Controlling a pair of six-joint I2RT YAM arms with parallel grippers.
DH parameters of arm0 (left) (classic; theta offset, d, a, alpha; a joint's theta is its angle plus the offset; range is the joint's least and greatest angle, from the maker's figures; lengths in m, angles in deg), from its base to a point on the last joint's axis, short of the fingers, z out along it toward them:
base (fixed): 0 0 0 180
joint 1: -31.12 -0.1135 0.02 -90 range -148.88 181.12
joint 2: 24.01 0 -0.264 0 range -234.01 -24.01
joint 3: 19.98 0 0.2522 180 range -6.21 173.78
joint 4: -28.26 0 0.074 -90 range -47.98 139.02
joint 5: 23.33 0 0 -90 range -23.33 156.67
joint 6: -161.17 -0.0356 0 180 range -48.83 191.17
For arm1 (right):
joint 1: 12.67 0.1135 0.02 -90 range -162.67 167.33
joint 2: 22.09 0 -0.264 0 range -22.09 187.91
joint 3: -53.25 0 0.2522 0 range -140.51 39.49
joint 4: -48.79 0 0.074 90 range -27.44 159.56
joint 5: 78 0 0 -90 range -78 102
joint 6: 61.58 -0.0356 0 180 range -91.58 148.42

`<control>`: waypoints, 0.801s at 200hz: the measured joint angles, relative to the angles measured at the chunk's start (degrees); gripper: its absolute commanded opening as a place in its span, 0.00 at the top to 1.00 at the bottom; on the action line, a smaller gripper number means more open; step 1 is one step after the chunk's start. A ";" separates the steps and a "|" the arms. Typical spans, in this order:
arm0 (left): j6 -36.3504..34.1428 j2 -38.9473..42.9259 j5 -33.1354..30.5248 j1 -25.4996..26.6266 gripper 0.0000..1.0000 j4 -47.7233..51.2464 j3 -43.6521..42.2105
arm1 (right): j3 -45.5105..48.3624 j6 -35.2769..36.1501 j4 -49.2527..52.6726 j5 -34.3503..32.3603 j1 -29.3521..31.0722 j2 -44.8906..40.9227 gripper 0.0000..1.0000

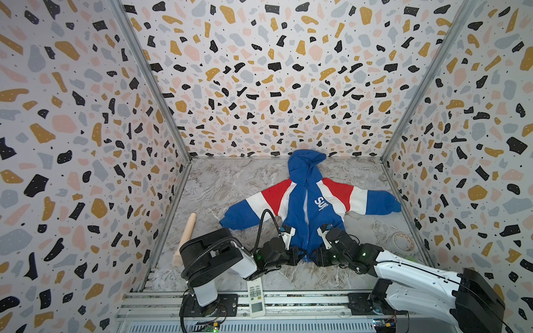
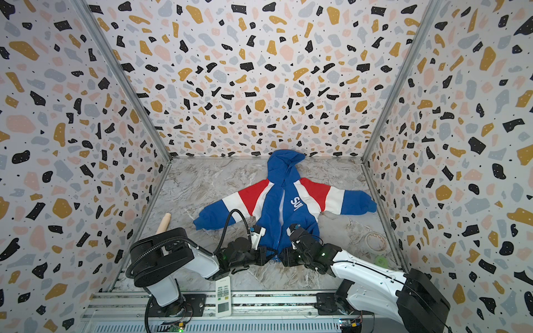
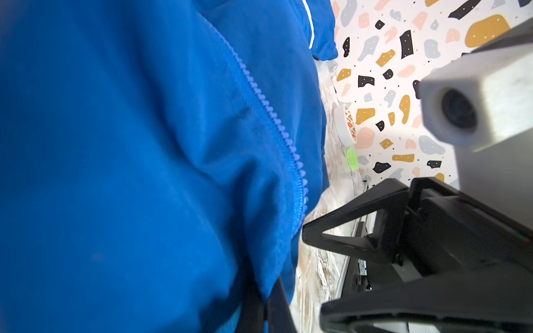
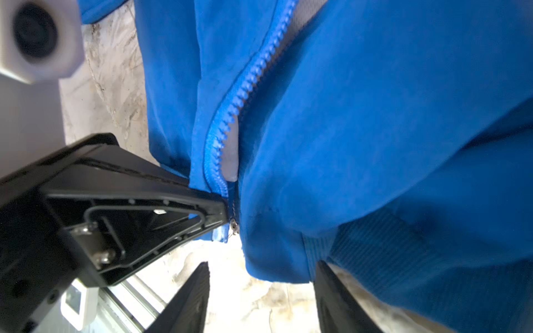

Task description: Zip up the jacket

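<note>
The jacket [image 1: 305, 207] [image 2: 277, 213] lies flat on the marbled table, hood toward the back wall, striped sleeves spread. Its blue zipper [image 4: 248, 86] gapes, with grey lining showing between the teeth. The metal slider [image 4: 235, 226] sits at the bottom hem. My left gripper [image 1: 300, 255] [image 3: 264, 291] is shut on the hem fabric beside the zipper. Its black tip [image 4: 219, 210] touches the zipper's lower end. My right gripper [image 1: 313, 256] [image 4: 261, 276] is open. The hem corner of the jacket's other front panel hangs just beyond its fingers [image 4: 199, 291], and bare table shows between them.
A wooden pestle [image 1: 184, 239] lies by the left wall. A white remote [image 1: 256, 297] rests at the front rail between the arms. A tape roll [image 1: 403, 240] and a green disc [image 2: 382, 261] sit near the right wall. Walls enclose three sides.
</note>
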 measured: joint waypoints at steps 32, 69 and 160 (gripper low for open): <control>-1.03 3.89 -2.67 0.00 1.00 3.50 0.07 | -3.19 0.04 1.73 0.44 -0.24 1.31 0.38; -4.37 6.69 -6.19 0.00 1.00 12.00 3.34 | -4.09 0.07 2.16 0.63 -0.24 3.13 0.38; -6.75 5.20 -10.45 0.00 1.00 21.70 6.56 | -6.56 0.50 4.22 -0.13 -0.28 8.04 0.38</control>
